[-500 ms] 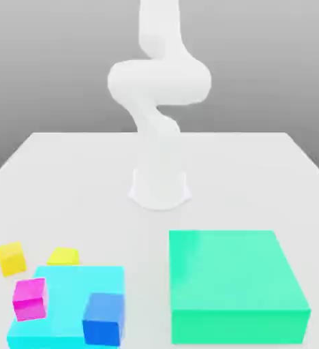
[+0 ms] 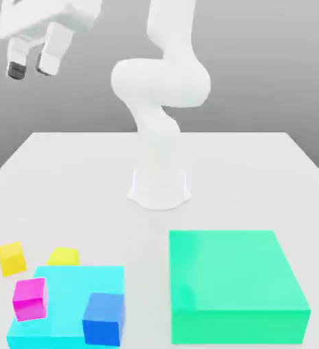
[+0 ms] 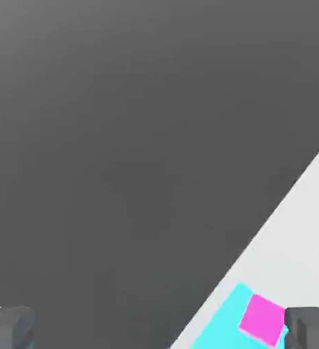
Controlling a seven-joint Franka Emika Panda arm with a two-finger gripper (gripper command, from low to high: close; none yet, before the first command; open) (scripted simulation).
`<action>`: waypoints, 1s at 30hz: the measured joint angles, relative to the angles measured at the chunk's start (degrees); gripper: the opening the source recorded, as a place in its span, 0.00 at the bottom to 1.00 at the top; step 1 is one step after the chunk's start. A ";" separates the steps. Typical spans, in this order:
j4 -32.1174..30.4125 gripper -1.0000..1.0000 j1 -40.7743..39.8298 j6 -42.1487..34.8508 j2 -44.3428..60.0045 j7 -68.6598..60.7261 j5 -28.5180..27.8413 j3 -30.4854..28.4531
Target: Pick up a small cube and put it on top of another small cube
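Observation:
The small cube [image 2: 11, 259], golden-yellow, sits on the white table near the front at the exterior view's left. A paler lemon-yellow cube [image 2: 63, 256] rests just to its right, against a flat cyan block [image 2: 70, 281]. On that block stand a magenta cube [image 2: 29, 298] and a blue cube [image 2: 103, 318]. My gripper [image 2: 31, 65] hangs high above the table's left side, open and empty, far from every cube. In the hand view the gripper [image 3: 159, 330] shows its two dark fingertips [image 3: 9, 328] wide apart, with the magenta cube [image 3: 262, 318] on the cyan block [image 3: 223, 322] far below.
A large green block [image 2: 234, 283] takes up the front right of the table [image 2: 80, 184]. The arm's white base [image 2: 159, 184] stands in the middle, behind the blocks.
The gripper has swung into the exterior view at the upper left, where it was out of frame before. The arm's upper links shifted slightly. The cubes and blocks have not moved.

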 joint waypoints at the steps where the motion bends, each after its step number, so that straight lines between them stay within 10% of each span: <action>1: -0.40 0.50 -1.24 0.60 1.28 2.62 -0.42 0.12; 15: -5.98 0.50 -15.05 9.12 19.01 37.58 -4.05 -2.55; 30: -9.62 0.50 -22.37 22.28 39.49 58.00 5.71 -5.78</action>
